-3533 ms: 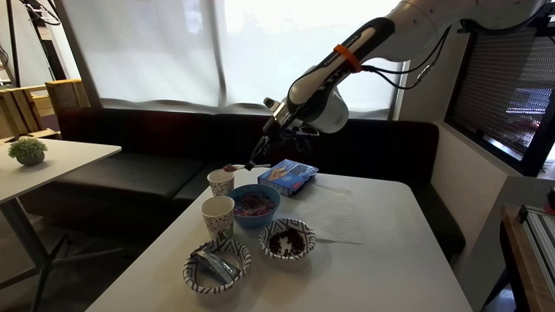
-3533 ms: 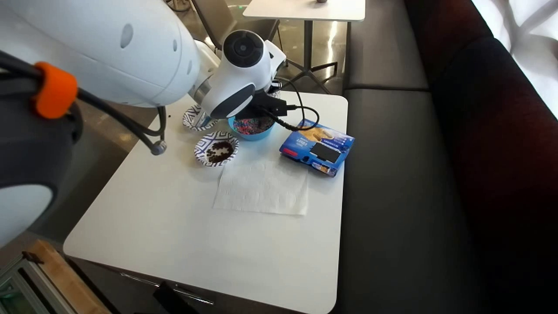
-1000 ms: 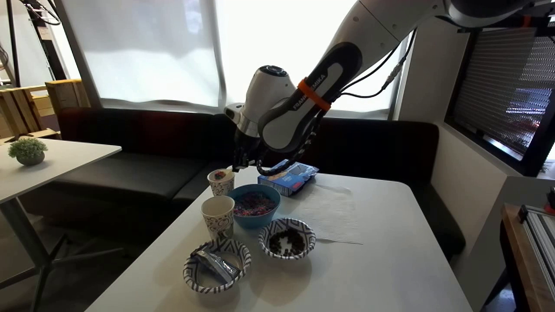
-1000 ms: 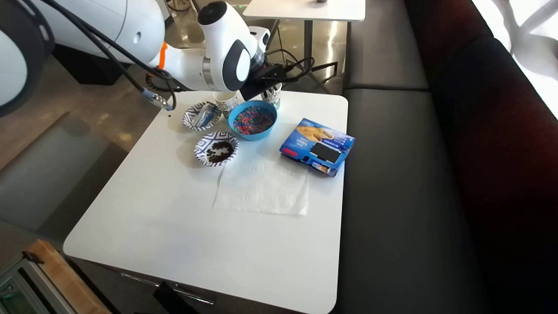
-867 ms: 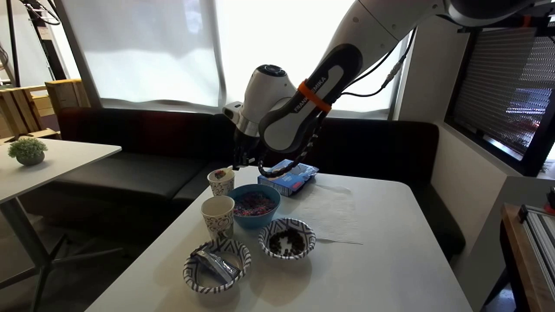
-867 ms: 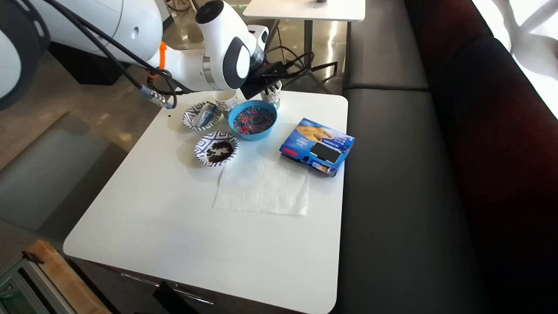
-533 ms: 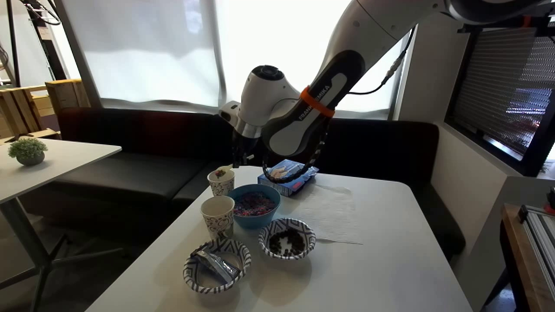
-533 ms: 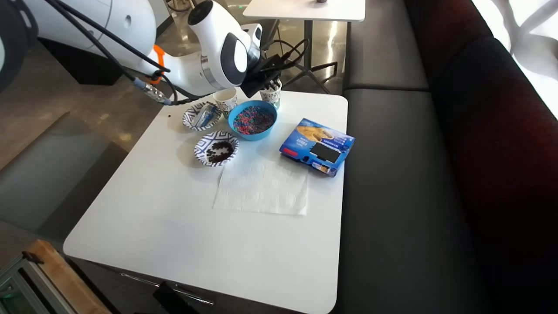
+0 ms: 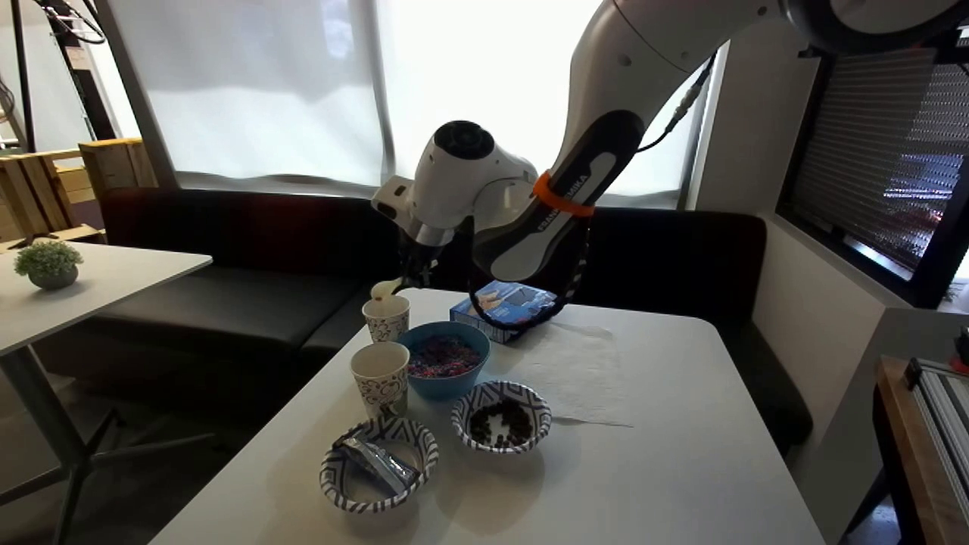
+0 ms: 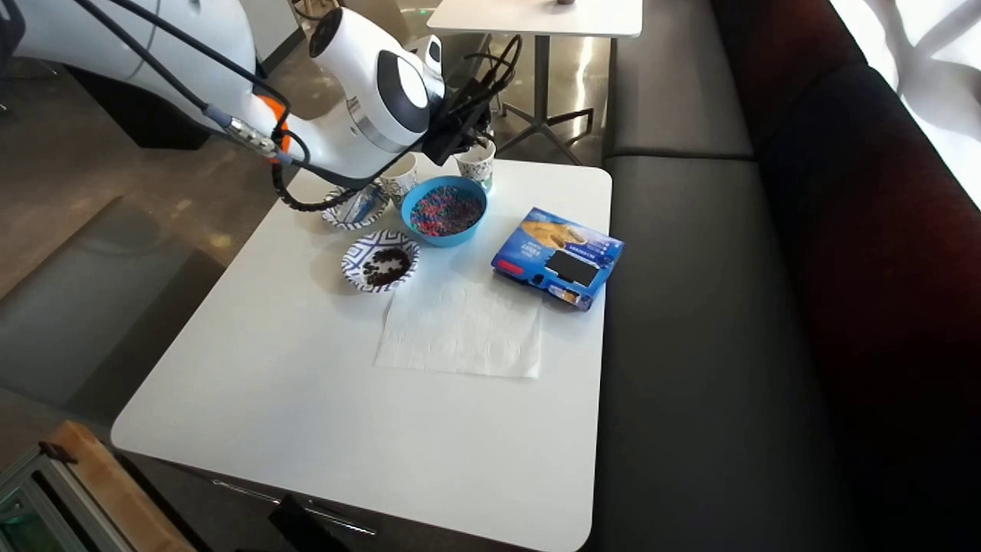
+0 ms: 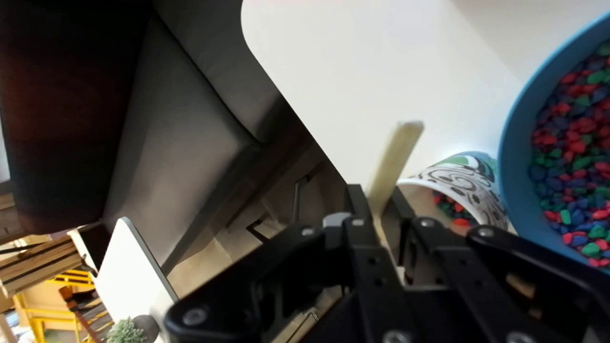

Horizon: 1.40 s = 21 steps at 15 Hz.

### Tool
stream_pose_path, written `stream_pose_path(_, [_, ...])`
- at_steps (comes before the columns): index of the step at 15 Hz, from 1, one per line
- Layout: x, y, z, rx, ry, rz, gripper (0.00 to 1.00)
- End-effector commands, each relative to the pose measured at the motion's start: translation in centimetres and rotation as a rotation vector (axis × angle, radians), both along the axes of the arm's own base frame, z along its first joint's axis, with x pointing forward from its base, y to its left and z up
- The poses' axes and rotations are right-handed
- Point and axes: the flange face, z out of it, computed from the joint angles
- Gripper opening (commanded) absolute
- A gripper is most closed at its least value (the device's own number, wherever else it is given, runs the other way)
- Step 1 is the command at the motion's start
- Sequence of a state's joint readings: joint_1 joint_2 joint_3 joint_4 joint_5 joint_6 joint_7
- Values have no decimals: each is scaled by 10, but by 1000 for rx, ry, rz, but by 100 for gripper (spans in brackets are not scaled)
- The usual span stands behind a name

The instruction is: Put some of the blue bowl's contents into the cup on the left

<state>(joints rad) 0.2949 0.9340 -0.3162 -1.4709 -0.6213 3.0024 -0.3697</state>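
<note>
Spoon [image 9: 386,288] hangs tilted above the mouth of the target cup [image 9: 387,324]; I judge this to be the tipping-out step, near its end. My gripper [image 11: 380,202] grasps the spoon by its handle [image 11: 395,152]. The blue bowl [image 9: 448,387] stands upright just beside the cup, with coloured pebbles [image 11: 572,143] in it; pebbles also lie inside the cup. I cannot tell whether any lie on the spoon.

Faults to guard against:

1. Spillage. Cause: spoon head drifting outside the rim as I turn the gripper. Pebbles would scatter over the table [image 10: 345,437] or drop past its edge, which is near the cup.

2. Toppled cup. Cause: lowering too far, so that the spoon or gripper pushes the rim. The cup looks like light paper and would offer little resistance.

3. Handle slip. Cause: a narrow, flat handle twisting in the pinch if the spoon head knocks something.

4. Wrong cup. Cause: "left" depends on viewpoint, and a second cup [image 9: 381,384] stands nearby. I take the one under the spoon as correct.

5. Snagging. Cause: the cable [image 10: 308,206], which loops low in front of one patterned bowl [image 10: 349,224] in an exterior view. Whether they touch I cannot tell; raise the arm [image 9: 462,185] before retreating.
</note>
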Motion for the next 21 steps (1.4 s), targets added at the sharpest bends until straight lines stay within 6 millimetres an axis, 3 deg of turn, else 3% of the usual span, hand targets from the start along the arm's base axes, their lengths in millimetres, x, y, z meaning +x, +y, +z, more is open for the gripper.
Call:
stream_pose_path(1, [-6,9,-4,-58,-51,36,3])
stream_pose_path(6, [-18,15,-7,-126,-89,72,3])
stream_pose_path(7, [-22,5,-33,-134,-90,79,3])
stream_pose_path(8, [-25,3,-38,-145,-94,80,3])
stream_pose_path(9, [-28,7,-18,-165,-98,84,3])
stream_pose_path(11, [-39,4,-21,-129,-97,62,3])
stream_pose_path(17, [-64,7,28,-14,-202,54,3])
stream_pose_path(21, [-106,8,39,101,-144,-29,3])
